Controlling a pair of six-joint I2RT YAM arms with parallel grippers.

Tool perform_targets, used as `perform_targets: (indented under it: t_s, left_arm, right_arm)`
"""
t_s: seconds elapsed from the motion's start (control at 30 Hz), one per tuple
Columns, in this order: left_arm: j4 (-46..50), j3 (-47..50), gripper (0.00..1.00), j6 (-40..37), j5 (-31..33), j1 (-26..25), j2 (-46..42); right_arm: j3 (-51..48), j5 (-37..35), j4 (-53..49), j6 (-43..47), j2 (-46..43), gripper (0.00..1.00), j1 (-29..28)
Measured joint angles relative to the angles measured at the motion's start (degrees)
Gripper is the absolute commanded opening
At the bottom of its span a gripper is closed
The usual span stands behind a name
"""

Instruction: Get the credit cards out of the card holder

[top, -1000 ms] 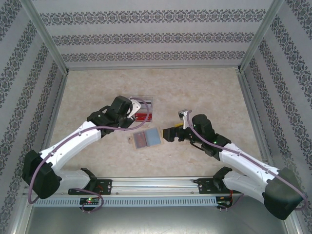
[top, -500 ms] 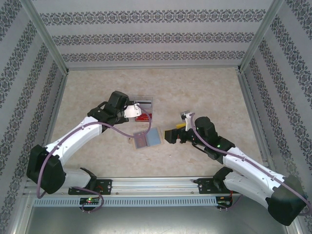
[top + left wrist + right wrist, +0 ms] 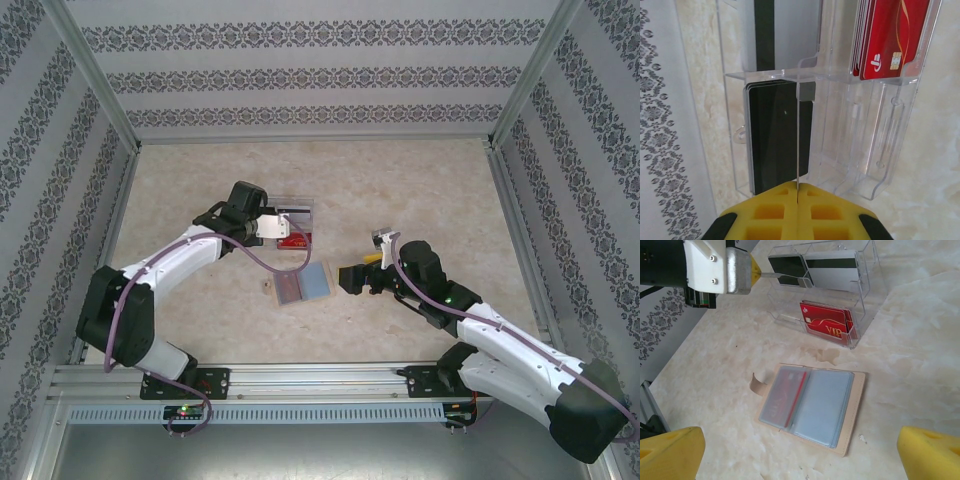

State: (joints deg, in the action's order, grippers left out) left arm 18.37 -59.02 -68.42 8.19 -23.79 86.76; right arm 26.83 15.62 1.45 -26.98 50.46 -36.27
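1. As the top camera looks down on the desk (image 3: 420, 190), the card holder (image 3: 298, 285) lies open and flat near the middle, between the two arms. The left tool (image 3: 278, 228) reaches over a clear tray (image 3: 295, 215) just beyond the holder. The right tool (image 3: 352, 277) hovers close to the holder's right side, apart from it.
2. From the left wrist, the yellow fingers (image 3: 765, 212) are clenched together on a thin card (image 3: 797, 140) seen edge-on. The card stands over the tray (image 3: 865, 150) compartment that holds black cards (image 3: 772, 135). Red cards (image 3: 890, 35) sit in the compartment to the upper right.
3. From the right wrist, that tool (image 3: 800, 455) is released, with its yellow fingers (image 3: 670, 452) far apart at the two bottom corners. Between them lies the holder (image 3: 850, 410), spread open, its tab curling up at the left. The credit cards (image 3: 820, 405) are in its clear sleeves: a blue-grey one on the right, a reddish one on the left. Beyond it, the left tool (image 3: 754, 273) holds its card (image 3: 771, 275) at the tray (image 3: 865, 285), by the black cards (image 3: 787, 262). Red cards (image 3: 827, 322) stand in the nearest compartment.
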Motion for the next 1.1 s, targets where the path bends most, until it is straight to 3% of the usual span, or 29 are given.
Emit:
perform_targets:
  t_s: [0.97, 1.0, 1.07, 1.1]
  left_arm:
    - [-1.64, -5.9, 0.02, 0.31, -2.14, 2.91, 7.41]
    - [-1.64, -6.08, 0.03, 0.31, -2.14, 2.91, 7.54]
    - [-1.64, -6.38, 0.18, 0.52, -2.14, 2.93, 7.89]
    - [-1.57, -6.6, 0.17, 0.98, -2.1, 2.95, 8.17]
  right_arm:
    - [-0.02, -0.02, 0.07, -0.02, 1.79, 0.98, 0.0]
    - [-0.02, -0.02, 0.07, 0.0, 1.79, 0.98, 0.0]
    - [-0.02, -0.02, 0.07, -0.02, 1.79, 0.98, 0.0]
    - [-0.02, -0.02, 0.07, -0.02, 1.79, 0.98, 0.0]
